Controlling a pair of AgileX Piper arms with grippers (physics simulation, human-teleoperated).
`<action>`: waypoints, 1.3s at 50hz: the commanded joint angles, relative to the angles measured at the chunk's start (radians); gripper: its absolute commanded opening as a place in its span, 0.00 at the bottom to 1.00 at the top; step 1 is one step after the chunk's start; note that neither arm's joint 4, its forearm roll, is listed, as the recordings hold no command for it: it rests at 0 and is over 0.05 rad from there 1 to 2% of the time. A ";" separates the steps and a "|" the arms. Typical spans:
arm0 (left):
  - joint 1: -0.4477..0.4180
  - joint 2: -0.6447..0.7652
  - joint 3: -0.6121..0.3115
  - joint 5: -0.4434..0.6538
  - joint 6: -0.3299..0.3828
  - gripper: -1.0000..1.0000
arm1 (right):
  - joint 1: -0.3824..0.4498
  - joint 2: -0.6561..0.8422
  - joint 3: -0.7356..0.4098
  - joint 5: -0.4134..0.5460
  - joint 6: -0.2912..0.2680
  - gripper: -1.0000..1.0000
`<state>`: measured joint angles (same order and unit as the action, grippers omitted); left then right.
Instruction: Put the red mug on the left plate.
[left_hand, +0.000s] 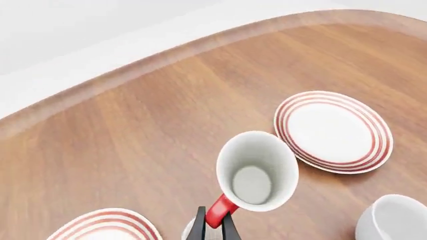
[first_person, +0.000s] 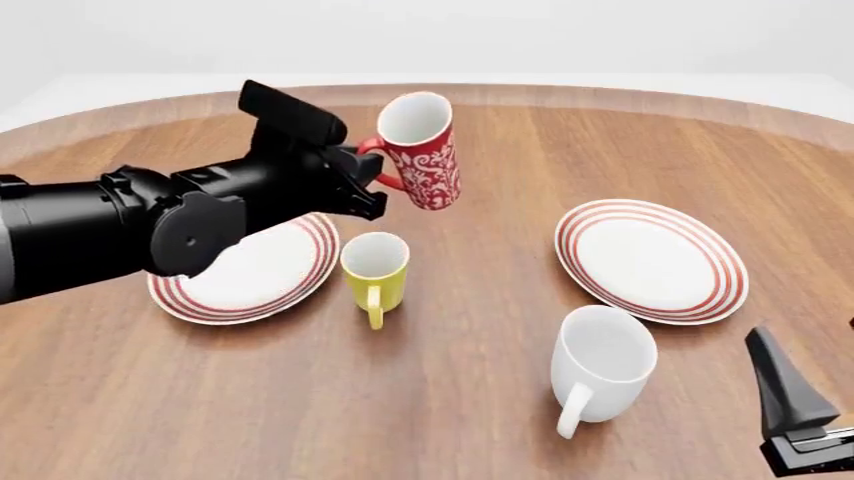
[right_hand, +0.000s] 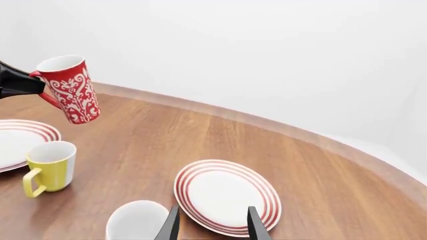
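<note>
Red mug (first_person: 424, 150) up in the air right now, tilted a bit, hanging by its loop handle (first_person: 379, 166) from the left gripper (first_person: 363, 178), which is clamped onto that handle and nothing else. Clear of the table (first_person: 481, 300), floating over bare wood just past the far right edge of the left plate (first_person: 254, 272), so not over the plate itself yet. Needs to come left and nearer before going down.

Stuff that could bite from here:

- Handle-only grip, so the mug can swing or rotate around the fingers. Already leaning, mouth tipped toward the left. Lowered like that, lands on an edge of its base and tips over.
- Yellow mug (first_person: 375, 270) sitting right beside the plate's right rim, almost directly near-side of the red one. Low, straight path to the plate clips it. Better to stay high, then drop.
- Thick left arm covering much of the plate in the front view, so hard to judge where the centre is. Off-centre placement means base half on the raised rim, wobbly.

Right gripper (right_hand: 212, 220) parked at the near right corner, fingers spread, holding nothing, looking over the white mug (first_person: 603, 365) and the right plate (first_person: 651, 258). Well away, no trouble there.
</note>
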<state>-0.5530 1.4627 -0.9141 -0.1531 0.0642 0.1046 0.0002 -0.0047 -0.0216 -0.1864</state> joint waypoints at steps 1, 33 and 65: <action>0.068 -0.042 0.048 -0.035 -0.010 0.00 | 0.002 0.000 0.001 0.004 0.001 1.00; 0.397 -0.134 0.260 -0.208 0.051 0.00 | 0.007 0.000 0.003 0.012 -0.007 1.00; 0.507 0.003 0.341 -0.364 0.071 0.00 | 0.002 0.000 0.004 0.015 -0.009 1.00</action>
<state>-0.0818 1.4144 -0.5835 -0.4669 0.1004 0.1082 0.0002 -0.0012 -0.0071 -0.1957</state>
